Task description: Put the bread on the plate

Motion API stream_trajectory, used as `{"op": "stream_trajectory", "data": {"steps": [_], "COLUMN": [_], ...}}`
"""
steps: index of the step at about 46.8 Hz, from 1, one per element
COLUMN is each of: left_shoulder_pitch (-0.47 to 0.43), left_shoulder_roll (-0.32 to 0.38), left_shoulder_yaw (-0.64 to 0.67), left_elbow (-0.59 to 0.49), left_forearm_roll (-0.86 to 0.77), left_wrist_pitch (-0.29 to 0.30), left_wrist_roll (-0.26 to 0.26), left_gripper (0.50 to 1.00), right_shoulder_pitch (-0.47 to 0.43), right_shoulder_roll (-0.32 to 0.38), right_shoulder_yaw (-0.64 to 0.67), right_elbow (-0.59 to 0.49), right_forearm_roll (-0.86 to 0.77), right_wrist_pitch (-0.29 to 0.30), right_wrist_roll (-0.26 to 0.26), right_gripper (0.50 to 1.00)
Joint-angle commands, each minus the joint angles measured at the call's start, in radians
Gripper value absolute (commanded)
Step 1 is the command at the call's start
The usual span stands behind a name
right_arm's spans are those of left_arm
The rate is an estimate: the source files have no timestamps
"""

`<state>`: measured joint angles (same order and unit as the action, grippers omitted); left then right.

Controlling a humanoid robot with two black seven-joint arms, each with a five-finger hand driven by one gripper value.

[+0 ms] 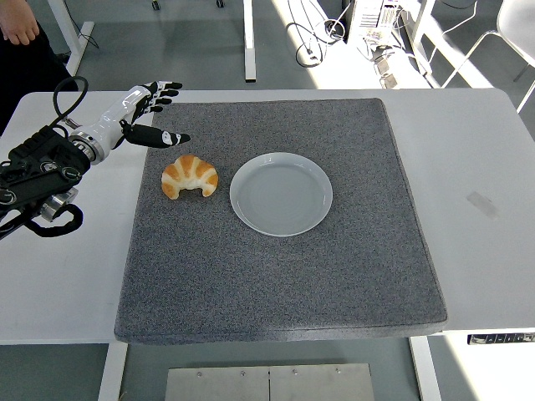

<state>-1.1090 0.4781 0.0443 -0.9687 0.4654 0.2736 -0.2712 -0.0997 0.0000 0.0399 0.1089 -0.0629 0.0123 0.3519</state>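
Observation:
A golden croissant (191, 176) lies on the grey mat (276, 267), just left of a pale round plate (281, 194) that holds nothing. My left hand (155, 113) hovers over the mat's far left corner, behind and slightly left of the croissant and apart from it. Its fingers (164, 88) are spread and the thumb points right toward the bread; it holds nothing. The right arm is out of the picture.
The mat covers most of the white table (476, 159). A person's hand (18, 32) shows at the top left beyond the table. Table legs, cables and a chair stand on the floor behind.

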Motion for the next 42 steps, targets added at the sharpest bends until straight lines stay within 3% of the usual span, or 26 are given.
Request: {"op": "stream_trajectory", "data": {"steps": [1,14,25,42], "left_shoulder_pitch": [-0.002,-0.043,-0.058,-0.061], "left_shoulder_roll": [0.005,0.105,0.103,0.129], "left_shoulder_yaw": [0.002,0.017,0.080,0.094], "left_elbow": [-0.007,-0.169,-0.174,-0.174], "left_forearm_roll": [0.028,0.125,0.220,0.326], "left_wrist_pitch": [-0.008,-0.007,-0.007,-0.005], "left_wrist_roll": [0.007,0.032,0.095,0.119], "left_gripper": [0.898,0.898,0.898,0.895], "right_shoulder_pitch": [0.000,0.000,0.000,0.000], "right_shoulder_roll": [0.000,0.000,0.000,0.000], "right_shoulder_yaw": [0.000,0.000,0.000,0.000], "right_elbow": [0.000,0.000,0.000,0.000], "right_forearm_roll": [0.000,0.000,0.000,0.000], "right_wrist_pitch": [0.000,0.000,0.000,0.000], "right_wrist_roll": [-0.001,0.001,0.001,-0.001], "right_gripper": [1.000,1.000,1.000,1.000]}}
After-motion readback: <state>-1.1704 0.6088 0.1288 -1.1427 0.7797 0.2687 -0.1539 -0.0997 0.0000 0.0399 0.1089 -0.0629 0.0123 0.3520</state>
